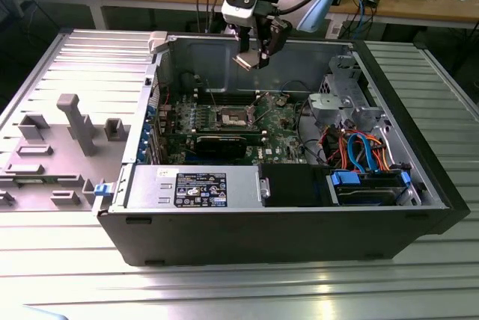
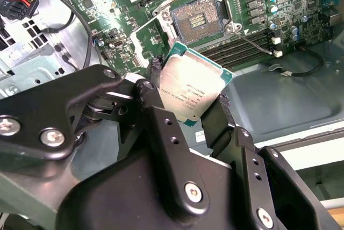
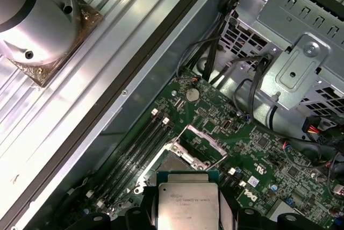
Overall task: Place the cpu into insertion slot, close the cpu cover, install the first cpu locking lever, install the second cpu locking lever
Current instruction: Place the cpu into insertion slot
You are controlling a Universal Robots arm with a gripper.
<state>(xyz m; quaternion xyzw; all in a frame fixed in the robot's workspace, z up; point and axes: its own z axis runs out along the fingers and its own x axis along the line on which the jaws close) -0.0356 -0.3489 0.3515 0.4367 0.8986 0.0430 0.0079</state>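
My gripper (image 1: 251, 60) hangs above the open computer case, shut on the cpu (image 1: 245, 62). In both wrist views the cpu (image 2: 191, 86) (image 3: 188, 206) is a silver-grey square chip on a green carrier, pinched on two opposite edges by the black fingers (image 2: 157, 87). The insertion slot (image 2: 198, 17) lies below on the green board, its dark centre bare inside a silvery rim. The cpu cover (image 3: 198, 145) stands swung up beside the slot (image 3: 173, 164), green board showing through its window. A thin wire lever (image 2: 251, 41) juts from the slot's corner.
Memory slots (image 2: 240, 43) flank the socket. A black card (image 1: 218, 145) and the power supply (image 1: 196, 187) sit toward the case's front. The metal drive cage (image 1: 340, 97) and coloured cables (image 1: 361, 149) fill the exterior view's right. A grey fixture (image 1: 76, 122) lies outside, left.
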